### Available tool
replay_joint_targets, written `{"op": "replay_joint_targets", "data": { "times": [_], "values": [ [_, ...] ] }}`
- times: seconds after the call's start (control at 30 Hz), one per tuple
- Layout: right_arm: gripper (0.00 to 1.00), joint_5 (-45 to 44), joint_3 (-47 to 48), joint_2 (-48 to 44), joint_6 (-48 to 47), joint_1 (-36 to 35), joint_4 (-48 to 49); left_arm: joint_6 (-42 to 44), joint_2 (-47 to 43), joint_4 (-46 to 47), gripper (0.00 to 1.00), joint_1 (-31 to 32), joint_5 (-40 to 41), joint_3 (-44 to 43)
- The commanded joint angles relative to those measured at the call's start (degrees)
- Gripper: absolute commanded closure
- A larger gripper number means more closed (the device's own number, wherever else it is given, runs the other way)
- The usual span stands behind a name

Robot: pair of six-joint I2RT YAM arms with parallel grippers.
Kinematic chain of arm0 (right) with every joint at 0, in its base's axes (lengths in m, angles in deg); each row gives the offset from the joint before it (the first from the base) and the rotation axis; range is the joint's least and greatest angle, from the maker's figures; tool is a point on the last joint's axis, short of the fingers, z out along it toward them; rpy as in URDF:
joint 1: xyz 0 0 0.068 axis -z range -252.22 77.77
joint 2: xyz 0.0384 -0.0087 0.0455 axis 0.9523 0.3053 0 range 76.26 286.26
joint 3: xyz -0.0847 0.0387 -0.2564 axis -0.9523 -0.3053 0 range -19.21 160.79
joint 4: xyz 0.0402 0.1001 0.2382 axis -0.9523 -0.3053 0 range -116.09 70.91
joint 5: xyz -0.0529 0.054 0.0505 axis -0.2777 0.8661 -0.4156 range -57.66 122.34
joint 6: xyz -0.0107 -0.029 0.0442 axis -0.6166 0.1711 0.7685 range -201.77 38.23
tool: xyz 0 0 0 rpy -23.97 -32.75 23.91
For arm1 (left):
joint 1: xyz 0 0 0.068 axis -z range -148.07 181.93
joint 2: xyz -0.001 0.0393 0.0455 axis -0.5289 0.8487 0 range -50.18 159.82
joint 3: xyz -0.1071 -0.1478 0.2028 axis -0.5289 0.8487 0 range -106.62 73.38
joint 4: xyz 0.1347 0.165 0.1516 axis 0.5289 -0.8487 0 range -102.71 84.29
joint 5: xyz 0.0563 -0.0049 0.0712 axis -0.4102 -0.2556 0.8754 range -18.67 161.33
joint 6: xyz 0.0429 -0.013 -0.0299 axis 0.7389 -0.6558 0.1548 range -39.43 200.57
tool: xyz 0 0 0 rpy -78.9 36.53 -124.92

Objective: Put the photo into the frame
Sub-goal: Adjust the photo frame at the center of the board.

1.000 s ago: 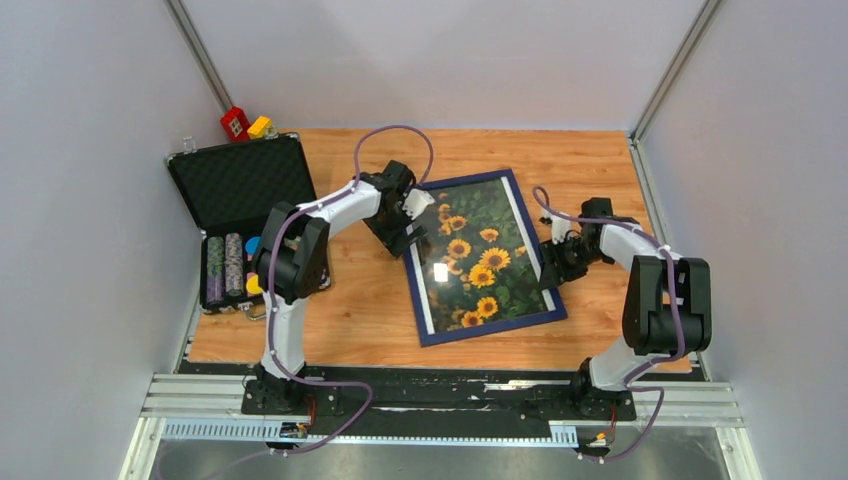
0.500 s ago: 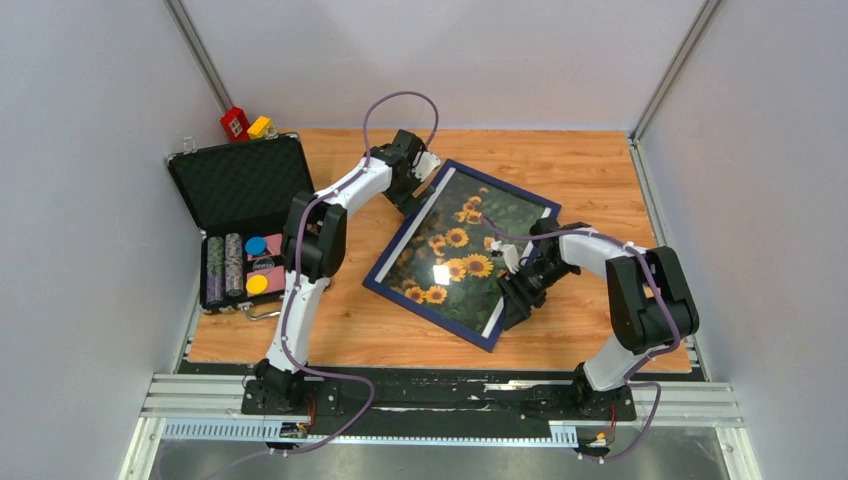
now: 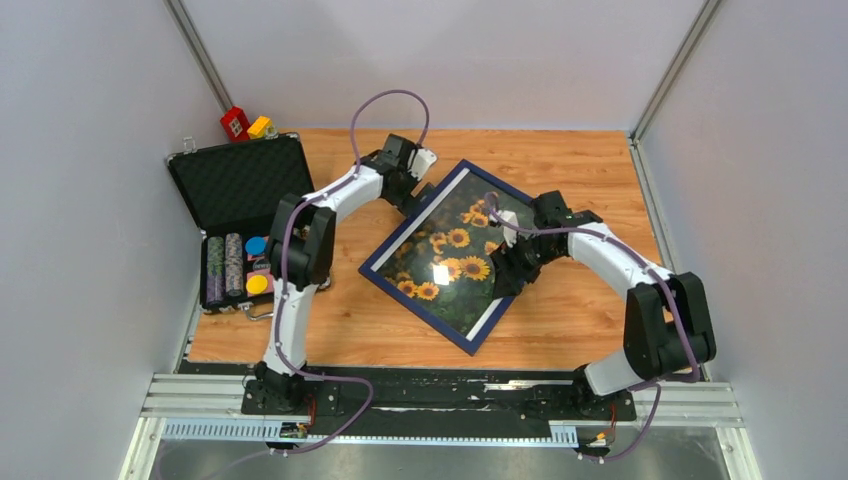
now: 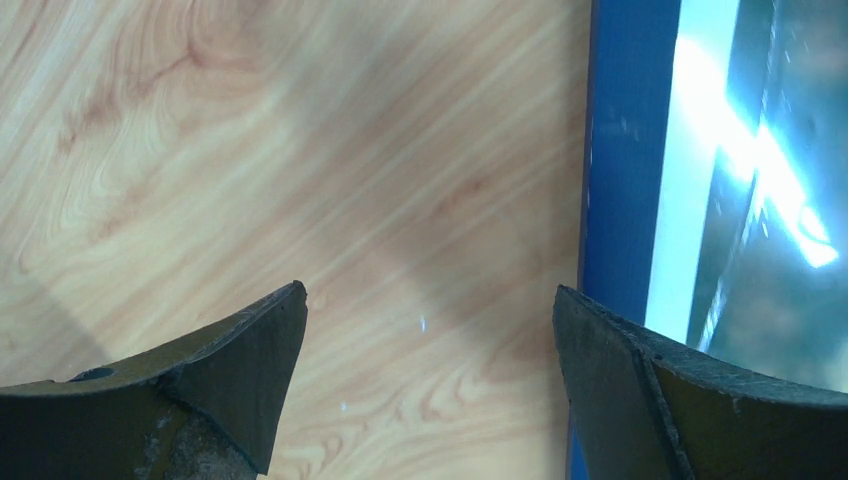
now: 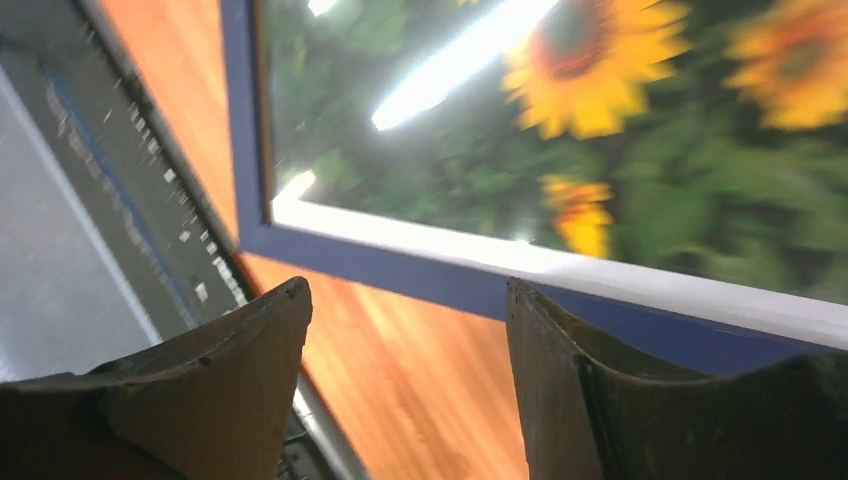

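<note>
Frame (image 4: 612,150) lies face up, askew on table (image 3: 570,320), photo (image 3: 450,255) showing inside it. I judge insertion done.
Left gripper (image 4: 430,300) spread beside far border, holding nothing.
Right gripper (image 5: 405,290) spread at right edge, also empty.
Next: I lift both clear without nudging frame.
</note>
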Motion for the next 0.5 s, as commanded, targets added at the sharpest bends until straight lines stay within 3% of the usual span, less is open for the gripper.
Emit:
{"op": "replay_joint_targets", "data": {
  "times": [0.0,0.23,0.47],
  "values": [
    [0.29,-7.0,5.7,-3.4,5.0,3.5,8.0,-1.1,-14.8,8.1,0.0,-1.4,-3.5,8.4],
    [0.23,-13.3,16.1,4.0,9.6,11.3,13.9,7.7,-31.5,8.6,0.0,-1.2,-13.6,27.9],
    [0.21,-15.4,27.9,16.7,11.5,16.7,17.2,14.9,-46.4,5.4,0.0,4.3,-13.6,41.9]
  ]
}}
